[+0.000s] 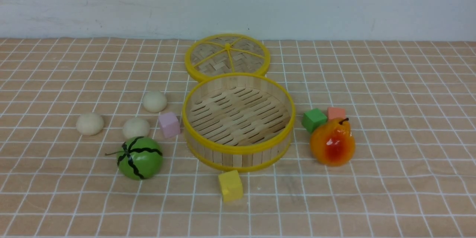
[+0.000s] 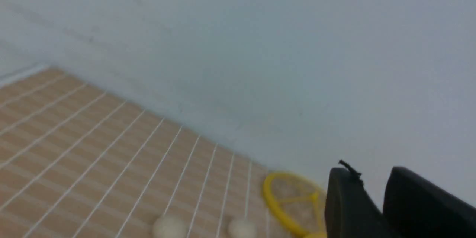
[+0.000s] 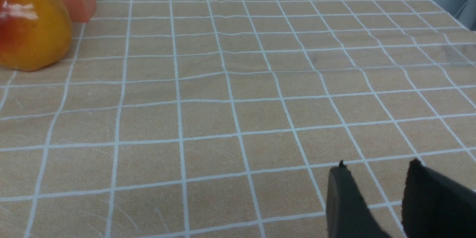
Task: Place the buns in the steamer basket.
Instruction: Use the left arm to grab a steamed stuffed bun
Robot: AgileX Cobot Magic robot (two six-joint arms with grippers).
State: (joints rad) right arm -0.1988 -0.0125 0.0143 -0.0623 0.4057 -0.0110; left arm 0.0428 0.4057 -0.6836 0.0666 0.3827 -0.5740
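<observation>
Task judged not yet begun: nothing is loaded, and every placement is left to be done.

On the peach-checked cloth tabletop (image 1: 372, 200), the deep round bamboo-slat steamer basket (image 1: 238, 158) with yellow rims is seen at the centre, upright and uncovered, its slatted floor bare. The three smooth cream-white round buns (image 1: 154, 101) are found outside it, on the cloth to its left: one near the rim, one (image 1: 136, 128) just beside a pale pink cube (image 1: 169, 125), and one (image 1: 90, 124) farthest out, well apart from the basket. No bun is touched. The left gripper (image 2: 373, 178) is shown raised and tilted toward the wall, jaws slightly parted with nothing between them. The right gripper (image 3: 375, 171) is shown low over bare cloth, jaws apart and empty. Three pick-ups and three placements are judged to remain.
</observation>
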